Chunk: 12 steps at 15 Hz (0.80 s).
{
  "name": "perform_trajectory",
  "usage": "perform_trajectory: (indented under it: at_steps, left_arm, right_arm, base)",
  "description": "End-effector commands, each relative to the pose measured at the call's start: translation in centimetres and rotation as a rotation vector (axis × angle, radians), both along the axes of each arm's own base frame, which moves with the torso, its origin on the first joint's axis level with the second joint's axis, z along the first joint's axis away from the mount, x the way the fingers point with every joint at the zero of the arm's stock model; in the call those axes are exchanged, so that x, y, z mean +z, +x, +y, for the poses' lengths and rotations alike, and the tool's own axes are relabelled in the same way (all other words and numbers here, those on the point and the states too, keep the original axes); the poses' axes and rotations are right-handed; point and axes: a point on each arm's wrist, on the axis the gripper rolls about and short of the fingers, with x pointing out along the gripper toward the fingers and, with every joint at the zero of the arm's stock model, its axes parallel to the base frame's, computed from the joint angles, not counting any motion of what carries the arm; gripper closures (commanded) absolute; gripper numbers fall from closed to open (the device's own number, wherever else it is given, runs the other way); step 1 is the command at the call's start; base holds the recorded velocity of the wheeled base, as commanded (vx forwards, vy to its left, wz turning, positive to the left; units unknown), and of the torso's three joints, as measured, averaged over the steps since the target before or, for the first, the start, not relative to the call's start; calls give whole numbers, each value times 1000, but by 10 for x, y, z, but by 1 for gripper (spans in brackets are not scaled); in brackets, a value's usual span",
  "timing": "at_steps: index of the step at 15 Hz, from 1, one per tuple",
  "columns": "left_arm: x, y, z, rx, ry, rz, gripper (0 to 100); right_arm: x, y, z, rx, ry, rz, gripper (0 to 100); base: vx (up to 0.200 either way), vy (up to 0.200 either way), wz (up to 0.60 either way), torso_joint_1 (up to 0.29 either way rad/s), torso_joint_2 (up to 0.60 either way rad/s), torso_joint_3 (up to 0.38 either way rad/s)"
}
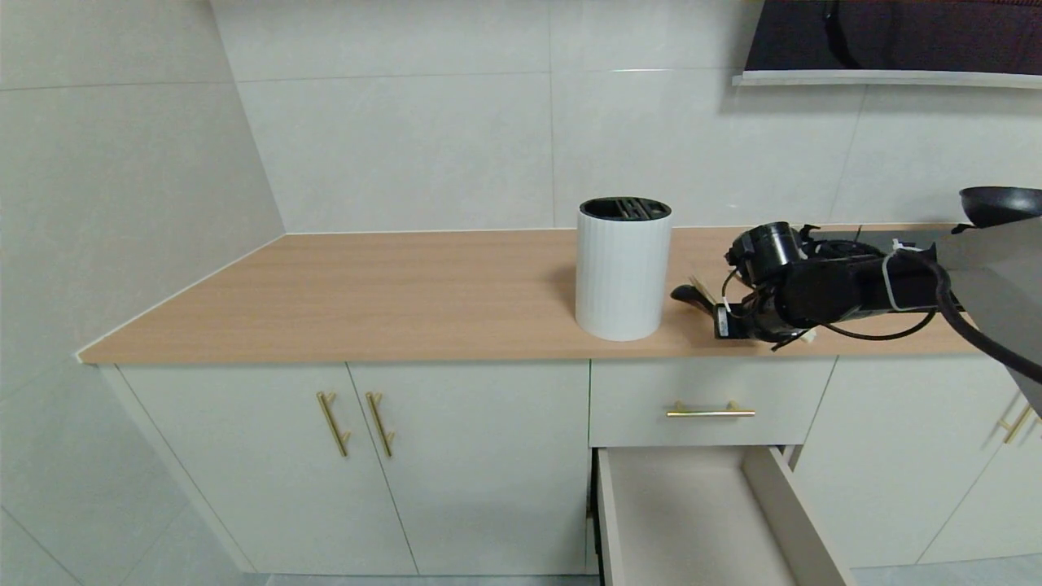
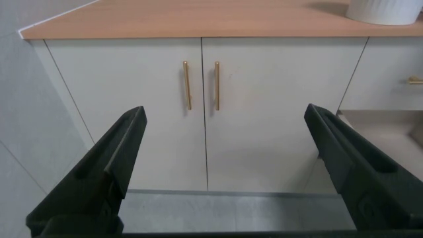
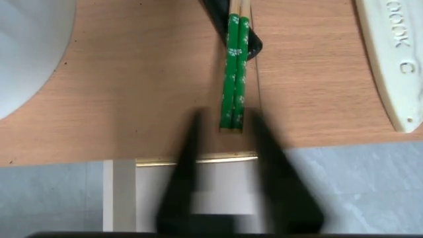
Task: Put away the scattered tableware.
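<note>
A pair of chopsticks (image 3: 234, 73) with green ends lies on the wooden countertop (image 1: 407, 293), across a black utensil (image 3: 228, 23). In the head view the chopsticks (image 1: 700, 288) and the black utensil (image 1: 688, 296) sit just right of a white cylindrical utensil holder (image 1: 623, 268). My right gripper (image 3: 228, 125) is low over the counter's front edge, nearly closed, with its fingers on either side of the chopsticks' near ends; from the head it shows as the right gripper (image 1: 723, 316). My left gripper (image 2: 225, 165) hangs open in front of the cabinet doors (image 2: 198, 112), holding nothing.
An open drawer (image 1: 619, 521) sticks out below the counter, under a shut drawer with a gold handle (image 1: 710, 413). A cooker with a white rim (image 3: 390, 66) and a black pan (image 1: 997, 203) stand at the counter's right. The tiled wall closes the back and left.
</note>
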Motion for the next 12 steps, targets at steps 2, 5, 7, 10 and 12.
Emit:
perform_trajectory:
  at_steps: [2, 5, 7, 10, 12]
  left_arm:
    - [0, 0, 0, 1, 0, 0, 0]
    - [0, 0, 0, 1, 0, 0, 0]
    - [0, 0, 0, 1, 0, 0, 0]
    - [0, 0, 0, 1, 0, 0, 0]
    - [0, 0, 0, 1, 0, 0, 0]
  right_arm:
    - [4, 0, -3, -6, 3, -9, 100]
    - [17, -5, -5, -17, 19, -36, 100]
    - [41, -18, -8, -37, 56, -76, 100]
    - [70, -60, -15, -44, 108, -72, 100]
    - [96, -101, -24, 4, 153, -95, 100]
  base:
    - [0, 0, 0, 0, 0, 0]
    - [0, 0, 0, 0, 0, 0]
    - [0, 0, 0, 0, 0, 0]
    - [0, 0, 0, 0, 0, 0]
    - [0, 0, 0, 0, 0, 0]
